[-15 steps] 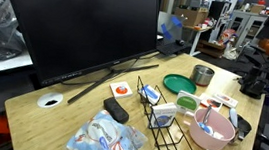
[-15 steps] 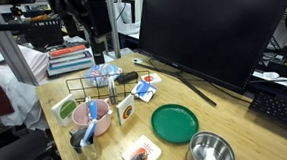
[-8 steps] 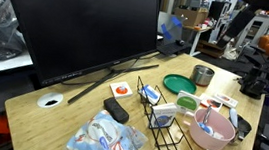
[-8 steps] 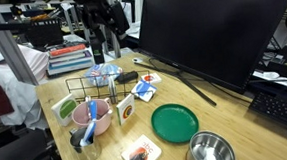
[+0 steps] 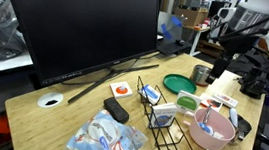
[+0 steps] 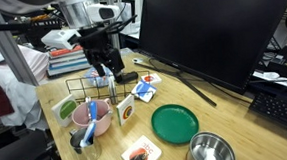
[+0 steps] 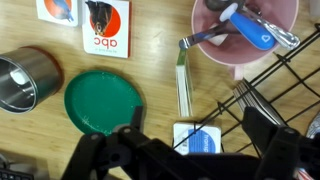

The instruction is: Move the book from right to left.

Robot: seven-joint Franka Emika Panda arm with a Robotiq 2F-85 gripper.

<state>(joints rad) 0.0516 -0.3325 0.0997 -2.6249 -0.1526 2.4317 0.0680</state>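
Note:
A small white "abc" book (image 7: 105, 27) with a red picture lies flat on the wooden table, beside a similar booklet (image 7: 58, 8). In the exterior views it lies near the table's end (image 5: 222, 99) (image 6: 143, 152). My gripper (image 7: 196, 125) is open and empty. It hangs over the edge of the black wire rack (image 7: 270, 90), above a blue-and-white box (image 7: 195, 140). It shows in both exterior views (image 5: 218, 72) (image 6: 108, 68), well above the table.
A green plate (image 7: 103, 100), a metal bowl (image 7: 22, 82) and a pink bowl (image 7: 245, 30) holding a blue tool lie near the book. A large monitor (image 5: 79, 24), a black glasses case (image 5: 117, 110) and a plastic bag (image 5: 105, 139) fill the other end.
The arm has swung in from the background and come down over the wire rack. Nothing on the table has moved.

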